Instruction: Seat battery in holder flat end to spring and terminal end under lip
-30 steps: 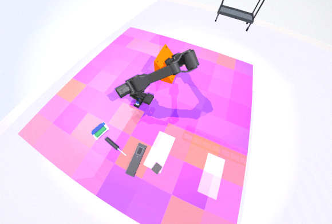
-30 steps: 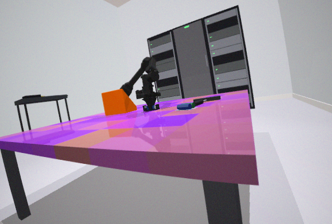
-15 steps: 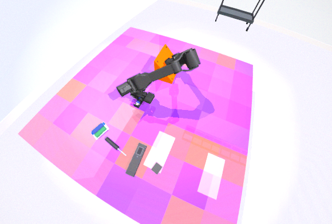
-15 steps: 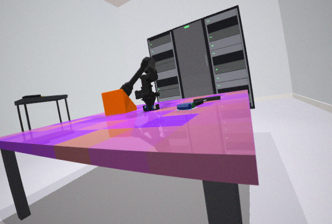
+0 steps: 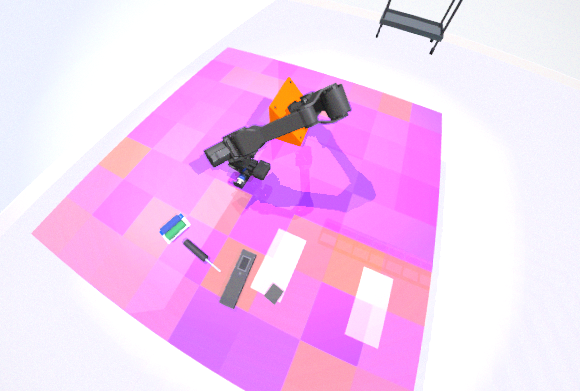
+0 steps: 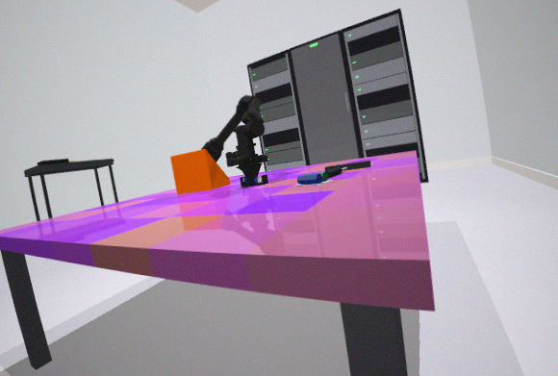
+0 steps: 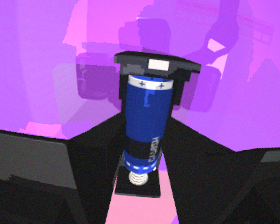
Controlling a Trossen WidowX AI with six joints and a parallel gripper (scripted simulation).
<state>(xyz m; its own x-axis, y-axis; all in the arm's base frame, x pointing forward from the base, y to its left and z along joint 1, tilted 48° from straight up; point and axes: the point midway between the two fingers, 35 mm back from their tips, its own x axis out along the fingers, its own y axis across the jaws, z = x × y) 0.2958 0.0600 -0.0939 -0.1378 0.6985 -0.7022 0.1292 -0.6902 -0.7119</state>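
Note:
The blue battery lies lengthwise in the black holder. In the wrist view its banded end with plus marks is at the holder's lip, and its terminal tip is hidden there. Its other end is at the pale coiled spring, part of which shows. The battery runs slightly aslant in that view; whether it lies fully flat on the holder's floor I cannot tell. My gripper is shut on the battery, one black finger on each side, low over the table.
A blue cylinder and a green cylinder lie side by side on a white piece. A screwdriver, a dark grey device and white panels lie farther off. An orange block stands beside the arm.

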